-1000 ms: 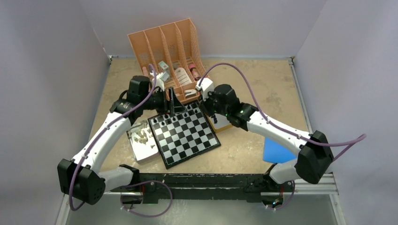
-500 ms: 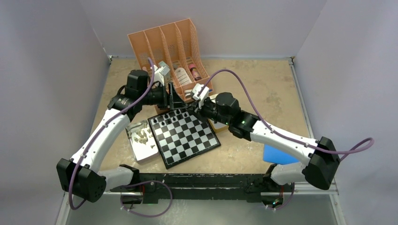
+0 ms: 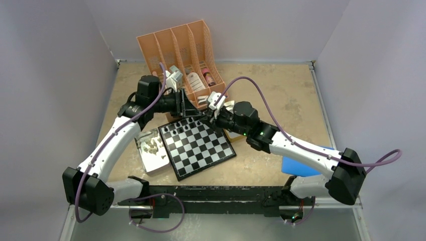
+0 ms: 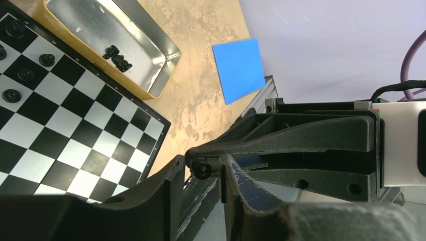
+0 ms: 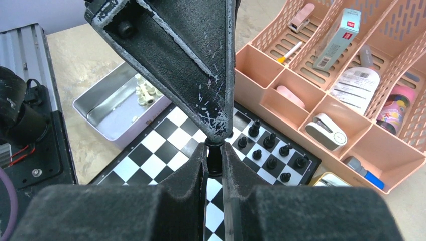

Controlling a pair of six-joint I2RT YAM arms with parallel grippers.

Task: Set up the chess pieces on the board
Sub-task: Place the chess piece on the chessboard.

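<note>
In right claw [image 5: 214, 148]: 1 black piece [image 5: 214, 159], pinched.

The jaws of our right gripper [image 5: 214, 150] pinch a small black chess piece [image 5: 215, 160]. Beneath them lies the checkered square board [image 5: 155, 161]; left of them a shallow metal tray [image 5: 95, 108] holds pale pieces [image 5: 144, 94]; to their right, a peach slotted plastic organizer [image 5: 251, 65].

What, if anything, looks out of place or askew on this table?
The board lies turned at an angle to the table's edges, not square with them. Nothing looks spilled or broken.
</note>
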